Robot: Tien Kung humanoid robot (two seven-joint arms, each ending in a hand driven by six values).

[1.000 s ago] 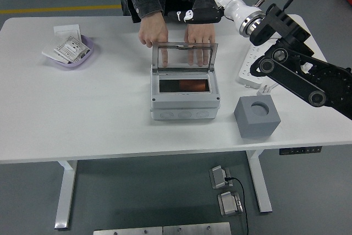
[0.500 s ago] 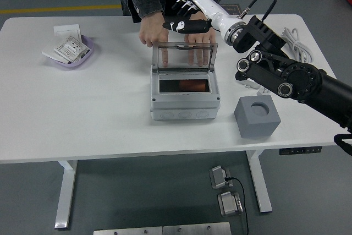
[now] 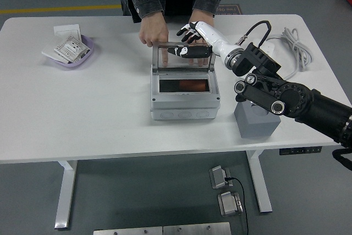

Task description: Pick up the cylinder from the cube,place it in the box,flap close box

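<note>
Purple bowl [image 3: 82, 59] w/ packets at tabletop [image 3: 82, 114] far left; white cable [image 3: 291, 45] far right; person's hand [image 3: 149, 32] behind, resting.

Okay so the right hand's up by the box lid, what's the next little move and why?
Probably push the lid forward and down toward the near side to flap it shut. The right hand sits at the lid's top edge with fingers spread, the lid stands upright over the box, and something orange-red already lies inside. A person's hands rest just behind the box.
</note>
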